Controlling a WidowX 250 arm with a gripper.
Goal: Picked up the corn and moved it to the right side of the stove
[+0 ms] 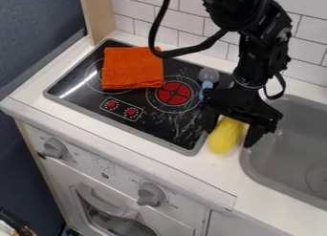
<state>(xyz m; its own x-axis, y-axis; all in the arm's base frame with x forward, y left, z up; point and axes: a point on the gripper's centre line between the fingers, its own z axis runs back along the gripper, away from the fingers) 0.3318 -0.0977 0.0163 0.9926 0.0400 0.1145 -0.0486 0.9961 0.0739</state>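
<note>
Looks like the yellow plastic corn is basically there, on the white counter strip right of the black stovetop, but can't tell if the black gripper has let go or still needs to.

the corn is yellow, the cloth orange, the gripper black. the stove is black with a red burner, the sink grey, the far tiles white with grey lines.
</note>
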